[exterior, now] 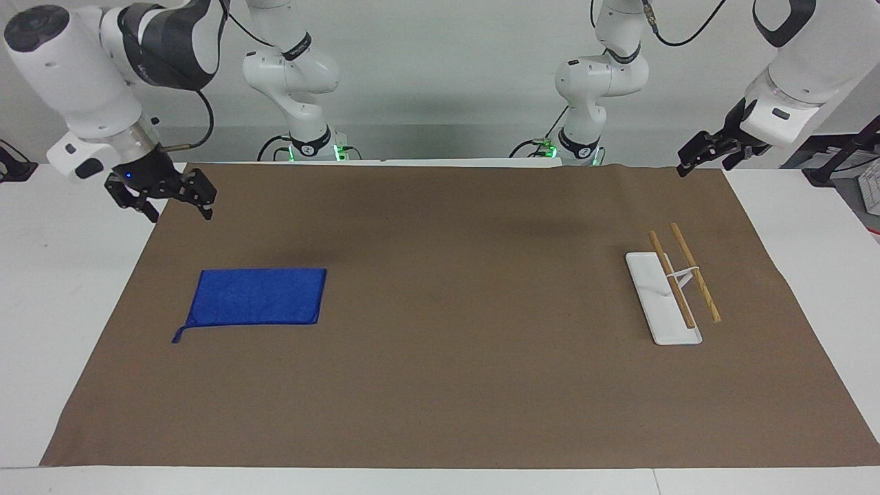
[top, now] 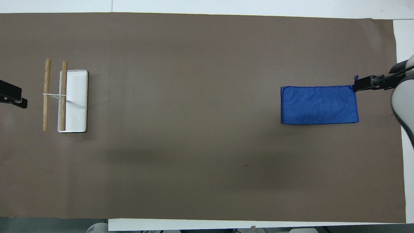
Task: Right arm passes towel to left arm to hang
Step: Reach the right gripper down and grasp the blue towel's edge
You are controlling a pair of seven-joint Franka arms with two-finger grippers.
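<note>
Bare brown mat (exterior: 447,275) lies between towel (exterior: 258,296) and rack (exterior: 670,292).

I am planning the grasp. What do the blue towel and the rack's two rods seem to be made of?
The towel looks like soft matte terry cloth: fuzzy surface, stitched edge, lying limp and flat. The rods look like unpainted wood: tan with grain streaks. Their white base looks smooth, plastic or painted metal.

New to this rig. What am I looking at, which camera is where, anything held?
Two white robot arms work at a table under a brown paper sheet. One picture faces the robots from across the table; the other looks down from above their end. The right arm's wide black claw hangs open and empty over the sheet's edge at its end. The left arm's slim black claw waits, also empty. A flat royal-blue terry towel lies untouched; the white-based rack with two wooden rods stands toward the left arm's end.
</note>
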